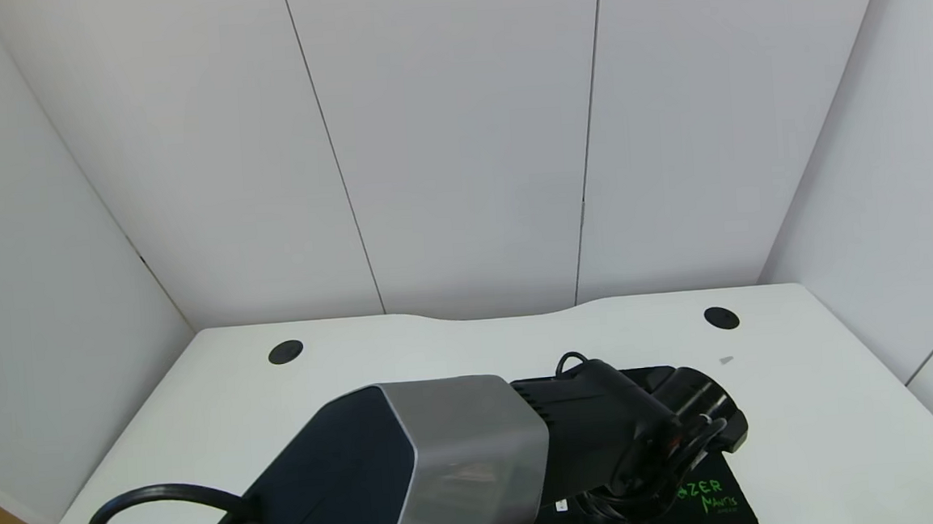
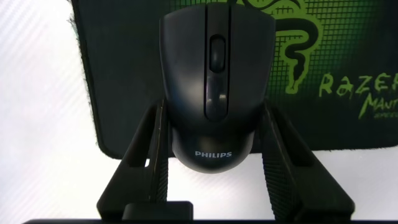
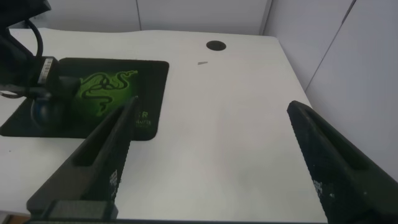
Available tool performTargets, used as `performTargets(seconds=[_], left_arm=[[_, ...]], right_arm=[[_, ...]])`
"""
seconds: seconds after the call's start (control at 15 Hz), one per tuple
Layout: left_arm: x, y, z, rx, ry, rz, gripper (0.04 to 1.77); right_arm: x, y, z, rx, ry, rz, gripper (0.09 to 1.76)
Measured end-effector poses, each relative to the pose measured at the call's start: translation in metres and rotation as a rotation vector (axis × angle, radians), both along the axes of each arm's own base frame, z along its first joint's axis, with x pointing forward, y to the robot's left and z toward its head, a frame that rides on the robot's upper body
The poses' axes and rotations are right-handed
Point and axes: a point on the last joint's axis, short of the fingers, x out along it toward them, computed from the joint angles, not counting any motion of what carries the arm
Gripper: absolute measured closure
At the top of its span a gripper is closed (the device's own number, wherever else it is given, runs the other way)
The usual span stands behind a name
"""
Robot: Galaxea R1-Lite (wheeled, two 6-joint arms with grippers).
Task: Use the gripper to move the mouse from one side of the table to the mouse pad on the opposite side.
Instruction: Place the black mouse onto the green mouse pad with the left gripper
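The left gripper (image 2: 214, 155) clasps the mouse (image 2: 216, 87) between two ribbed black fingers (image 2: 283, 158), over the near edge of the mouse pad (image 2: 348, 74) on the right side of the white table (image 1: 833, 434). The mouse is a smooth oval shell; its long axis runs from the lettered tail at the fingers to the scroll-wheel end above the green-printed pad. The right gripper (image 3: 211, 168) sits near the table's right edge, fingers spread and empty.

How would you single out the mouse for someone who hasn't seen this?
Find the white table, then the black pad with the green snake logo. The mouse sits between the left gripper's fingers over the pad's edge: glossy black, oval, lettered PHILIPS.
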Motion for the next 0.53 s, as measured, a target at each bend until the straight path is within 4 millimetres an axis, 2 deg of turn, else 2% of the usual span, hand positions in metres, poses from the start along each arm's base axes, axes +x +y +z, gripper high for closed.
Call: performTargets(seconds=[0.53], left_arm=[[0.008,0.000,-0.015,0.022,-0.022,0.024,0.92]], right_arm=[[0.000,0.000,0.000,0.000,0.000,0.000,0.14]])
